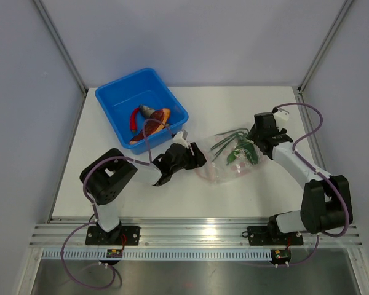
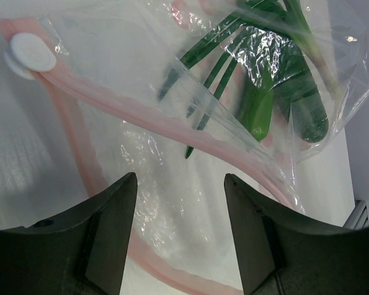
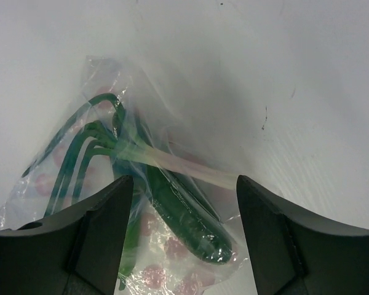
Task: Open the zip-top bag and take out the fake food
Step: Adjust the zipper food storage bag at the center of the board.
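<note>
You have the blue rectangular plastic tub (image 1: pixel 120 83) at the far left of the white table (image 1: pixel 234 196), with small plastic toy foods (image 1: pixel 149 118) lying in it. Right of it and nearer, the clear crinkly zip-top bag (image 1: pixel 218 171) lies mid-table, with green plastic toy vegetables (image 1: pixel 237 149) inside its far right part. The left gripper (image 1: pixel 194 157) sits just left of the bag, and the right gripper (image 1: pixel 261 138) is at its far right corner.

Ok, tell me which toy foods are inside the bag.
The green ones: the leafy stalks and the dark green pod lie inside the zip-top bag. The red chili, grey fish and orange piece are in the blue tub.
</note>
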`<state>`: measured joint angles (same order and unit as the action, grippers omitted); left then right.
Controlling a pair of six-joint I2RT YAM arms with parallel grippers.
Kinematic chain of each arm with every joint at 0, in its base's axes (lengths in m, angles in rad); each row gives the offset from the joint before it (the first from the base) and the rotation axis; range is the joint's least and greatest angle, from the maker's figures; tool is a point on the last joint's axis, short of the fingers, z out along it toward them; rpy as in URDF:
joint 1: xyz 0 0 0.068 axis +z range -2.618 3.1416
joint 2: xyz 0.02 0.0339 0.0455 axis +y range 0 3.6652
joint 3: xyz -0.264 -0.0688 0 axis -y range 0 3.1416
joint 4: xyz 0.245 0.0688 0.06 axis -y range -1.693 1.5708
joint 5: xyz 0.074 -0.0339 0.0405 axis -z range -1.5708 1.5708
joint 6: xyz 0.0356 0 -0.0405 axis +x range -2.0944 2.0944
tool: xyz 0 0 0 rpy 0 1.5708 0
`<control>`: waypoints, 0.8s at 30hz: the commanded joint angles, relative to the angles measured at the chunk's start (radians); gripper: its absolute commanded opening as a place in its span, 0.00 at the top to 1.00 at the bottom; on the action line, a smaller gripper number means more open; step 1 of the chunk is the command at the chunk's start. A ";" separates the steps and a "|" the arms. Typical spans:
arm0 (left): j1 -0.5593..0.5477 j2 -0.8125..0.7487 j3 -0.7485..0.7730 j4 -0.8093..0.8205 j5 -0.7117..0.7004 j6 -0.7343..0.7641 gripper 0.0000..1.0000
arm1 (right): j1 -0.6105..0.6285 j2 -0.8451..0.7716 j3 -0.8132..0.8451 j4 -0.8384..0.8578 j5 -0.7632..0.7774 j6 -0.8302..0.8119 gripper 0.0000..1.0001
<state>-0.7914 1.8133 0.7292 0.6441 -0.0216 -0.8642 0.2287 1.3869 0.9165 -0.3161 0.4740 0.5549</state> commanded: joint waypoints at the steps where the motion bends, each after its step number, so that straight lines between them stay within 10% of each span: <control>1: 0.006 -0.055 -0.004 0.014 0.041 0.031 0.37 | -0.011 0.035 0.010 0.064 -0.043 0.020 0.26; 10: 0.038 -0.013 0.004 0.049 0.127 0.008 0.36 | -0.011 0.110 0.028 0.083 -0.089 0.017 0.48; 16: 0.038 0.018 0.030 0.052 0.158 0.005 0.36 | -0.011 0.080 0.013 0.089 -0.126 0.017 0.95; 24: 0.040 0.080 0.059 0.126 0.242 -0.022 0.36 | -0.011 -0.047 -0.042 0.110 -0.241 0.030 1.00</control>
<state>-0.7540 1.8725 0.7452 0.6769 0.1616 -0.8719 0.2188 1.4193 0.8833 -0.2512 0.2928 0.5762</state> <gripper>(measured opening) 0.638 0.010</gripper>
